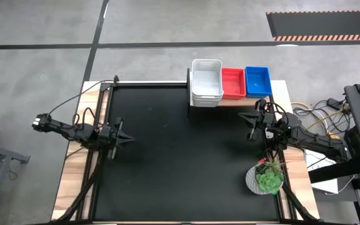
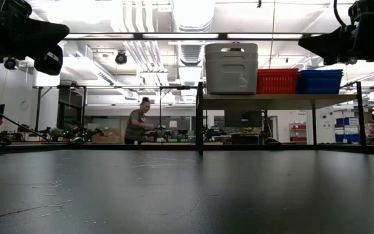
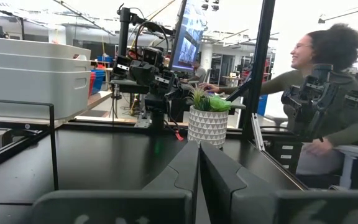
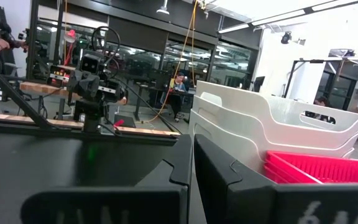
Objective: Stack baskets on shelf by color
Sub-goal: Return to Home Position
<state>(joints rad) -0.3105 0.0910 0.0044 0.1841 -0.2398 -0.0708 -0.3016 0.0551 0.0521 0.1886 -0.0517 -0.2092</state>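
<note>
On the wooden shelf (image 1: 230,100) at the table's far right stand a white stack of baskets (image 1: 206,82), a red stack (image 1: 232,82) and a blue stack (image 1: 257,80), side by side. In the low view the white stack (image 2: 231,67), the red (image 2: 277,81) and the blue (image 2: 319,81) rest on the shelf board (image 2: 278,97). My left gripper (image 1: 129,139) is shut and empty over the table's left part. My right gripper (image 1: 250,128) is shut and empty just near of the shelf, below the blue stack. The right wrist view shows the white stack (image 4: 272,127) and red stack (image 4: 322,167) close by.
A round white pot with a green plant (image 1: 267,178) stands at the table's near right, just near of my right arm. The black tabletop (image 1: 180,162) lies between the arms. People sit and stand in the room beyond the table.
</note>
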